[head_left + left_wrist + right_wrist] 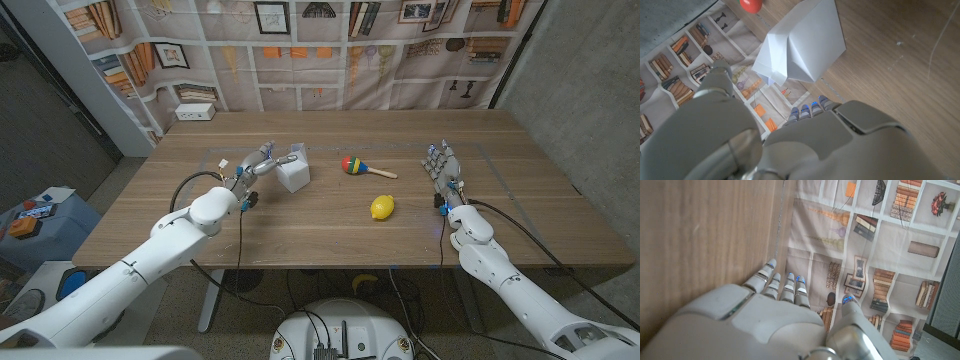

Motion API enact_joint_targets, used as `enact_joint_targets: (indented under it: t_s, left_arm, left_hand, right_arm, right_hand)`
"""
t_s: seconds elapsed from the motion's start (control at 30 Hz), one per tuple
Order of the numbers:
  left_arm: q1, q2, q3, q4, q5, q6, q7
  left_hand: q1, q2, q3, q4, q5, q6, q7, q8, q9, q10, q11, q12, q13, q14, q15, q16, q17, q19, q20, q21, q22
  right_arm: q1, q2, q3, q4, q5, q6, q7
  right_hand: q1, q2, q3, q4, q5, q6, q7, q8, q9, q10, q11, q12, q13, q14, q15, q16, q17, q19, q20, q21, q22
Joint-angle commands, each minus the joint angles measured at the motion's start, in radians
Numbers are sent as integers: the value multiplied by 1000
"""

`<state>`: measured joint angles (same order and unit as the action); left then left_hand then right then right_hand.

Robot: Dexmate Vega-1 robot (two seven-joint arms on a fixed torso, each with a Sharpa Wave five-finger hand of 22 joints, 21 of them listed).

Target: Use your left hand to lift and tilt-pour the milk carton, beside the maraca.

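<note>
- The milk carton (293,173) stands on the wooden table (300,235), left of the middle, a small white box with a folded gable top and smooth, matte faces.
- The left hand (262,164) reaches in at the carton's left side, fingers stretched toward its top edge; from the head view they seem to touch it, but I cannot tell whether the hand actually grips it.
- In the left wrist view the carton (802,42) sits just past the grey, rounded back of the left hand (805,140), its creased flaps sharp and paper-like, and no finger is seen wrapped around it.
- To the carton's right, a little apart, lies the maraca (364,167): a round head in red, blue and green with a pale wooden handle pointing right. Its red head (750,5) peeps in at the edge of the left wrist view.
- Nearer the front edge, right of the middle, lies a lemon (382,207), yellow, oval and slightly glossy, well apart from the carton.
- Nothing lies between the left hand and the carton; the maraca and lemon are both off to the far side.
- The right hand (442,170) holds nothing, its fingers straight and side by side over the right part of the table, well apart from everything.
- The right wrist view shows the same hand (770,315), smooth grey shell with blue-lit fingertips, beside plain wood grain.
- Behind the table hangs a cloth printed with bookshelves (330,40).
</note>
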<state>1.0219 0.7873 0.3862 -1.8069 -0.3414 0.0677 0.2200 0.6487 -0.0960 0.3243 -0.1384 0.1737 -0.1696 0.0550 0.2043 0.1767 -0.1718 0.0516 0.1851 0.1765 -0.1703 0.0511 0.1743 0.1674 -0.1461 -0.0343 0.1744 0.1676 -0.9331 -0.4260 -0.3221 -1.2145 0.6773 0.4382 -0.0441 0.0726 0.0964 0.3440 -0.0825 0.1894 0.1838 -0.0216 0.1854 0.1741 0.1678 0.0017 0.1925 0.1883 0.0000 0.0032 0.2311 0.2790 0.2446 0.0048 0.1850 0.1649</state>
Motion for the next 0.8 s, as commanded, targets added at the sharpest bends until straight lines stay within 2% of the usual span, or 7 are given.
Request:
enact_joint_targets:
  t_s: [0.03,0.13,0.43,0.67,0.8]
  left_arm:
    - [5,-2,-33,52,-23,-106,-28]
    - [0,-12,-35,73,-25,-131,-32]
    - [-6,-39,-46,141,-47,-209,-53]
    - [-11,-74,-44,202,-60,-277,-64]
    - [-12,-92,-46,220,-66,-296,-56]
  left_hand:
    - [-11,1,2,10,1,7,1,4,0,-41,-7,6,3,-23,-5,9,3,8,-58,11,0]
    - [-16,5,1,12,1,11,1,4,0,-38,-6,7,2,-22,-4,9,3,10,-57,11,0]
    - [-39,20,-1,21,1,34,-6,6,0,-18,-12,13,1,-5,-6,12,3,20,-55,14,0]
    - [-56,29,-3,28,1,41,-6,5,0,-14,-10,13,1,-3,-7,11,3,19,-54,13,0]
    - [-94,52,-9,47,2,50,-12,2,0,-9,-19,12,0,-1,-11,11,4,20,-59,13,1]
  right_arm:
    - [-12,-21,-11,-73,-53,-14,-57]
    - [-17,-30,-13,-102,-72,-25,-82]
    - [-35,-57,-17,-182,-116,-74,-147]
    - [-33,-70,-22,-200,-114,-100,-135]
    - [-29,-76,-24,-209,-115,-110,-131]
  right_hand:
    - [-8,24,3,-2,7,-1,4,1,4,7,3,4,3,2,-5,3,-1,-1,-7,0,3]
    - [-6,23,4,-4,8,-2,3,1,3,8,4,4,3,6,-18,3,-3,-4,-11,0,3]
    - [0,21,9,-9,9,-20,3,-5,3,14,2,5,1,28,-15,6,-11,-36,-29,-9,2]
    - [-13,20,7,-1,8,-39,10,-8,2,9,2,2,0,24,-18,2,-13,-59,-44,-12,2]
    - [-21,20,5,5,8,-47,19,-8,2,4,2,-1,-1,12,-26,-3,-13,-71,-51,-12,2]
